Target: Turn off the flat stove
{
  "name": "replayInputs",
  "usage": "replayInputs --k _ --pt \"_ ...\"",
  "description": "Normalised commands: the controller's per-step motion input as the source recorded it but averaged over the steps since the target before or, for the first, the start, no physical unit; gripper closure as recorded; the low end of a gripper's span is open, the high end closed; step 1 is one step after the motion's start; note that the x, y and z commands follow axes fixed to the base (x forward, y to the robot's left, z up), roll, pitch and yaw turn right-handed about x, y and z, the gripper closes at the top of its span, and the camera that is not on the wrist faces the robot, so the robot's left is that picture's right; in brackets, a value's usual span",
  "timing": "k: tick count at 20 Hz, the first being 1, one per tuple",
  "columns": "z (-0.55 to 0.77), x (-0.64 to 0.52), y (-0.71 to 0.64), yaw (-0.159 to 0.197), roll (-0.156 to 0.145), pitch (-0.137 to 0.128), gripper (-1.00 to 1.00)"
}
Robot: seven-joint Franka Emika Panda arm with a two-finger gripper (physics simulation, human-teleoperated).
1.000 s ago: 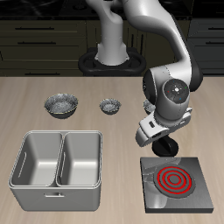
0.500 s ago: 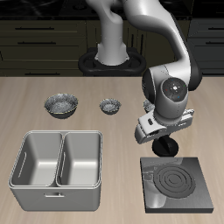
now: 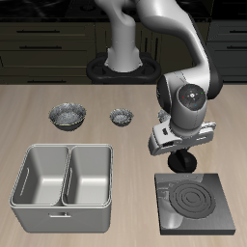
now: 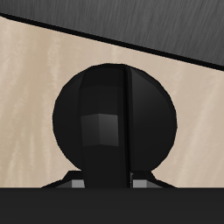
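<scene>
Dark grey and square, the flat stove [image 3: 194, 202] is seen lying on the wooden table [image 3: 39, 106] close to the front edge in the exterior view. Its concentric coil rings [image 3: 195, 201] are shown dark, with no red glow. Taking the plate as a clock face in that view, the black knob [image 3: 181, 161] is found at about eleven o'clock, at the stove's back edge, directly beneath the arm's end.

The gripper [image 3: 180, 157] is held low over that back edge, with the white wrist body [image 3: 185, 108] rising above it toward twelve o'clock. In the wrist view the knob [image 4: 116, 128] is seen as a large black round shape filling the middle of the frame, against pale wood and a strip of the dark plate. Whether the fingers are pressed onto the knob or merely held apart beside it cannot be told; they are hidden in the exterior view and not distinguishable in the wrist view.

From the stove, a steel double-basin tray [image 3: 64, 183] is placed at about nine o'clock, well apart. Two silver-grey bowls, the larger bowl [image 3: 68, 117] and the smaller bowl [image 3: 121, 117], are set farther back on the table, at roughly ten o'clock from the stove.
</scene>
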Motion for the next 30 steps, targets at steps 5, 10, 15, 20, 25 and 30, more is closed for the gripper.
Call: replayInputs --k 5,10,15,20,25,30 --pt "0.12 0.00 0.03 -0.105 0.007 0.005 1.00" --pt "0.09 -0.01 0.10 -0.061 0.025 -0.009 1.00" --pt "0.10 0.11 0.00 -0.062 -0.017 -0.012 1.00" --pt "0.10 0.09 -0.03 -0.088 -0.010 -0.018 1.00" --pt "0.09 0.06 0.05 -0.090 0.009 -0.007 1.00" --pt "0.09 0.02 0.09 -0.079 0.013 -0.016 1.00"
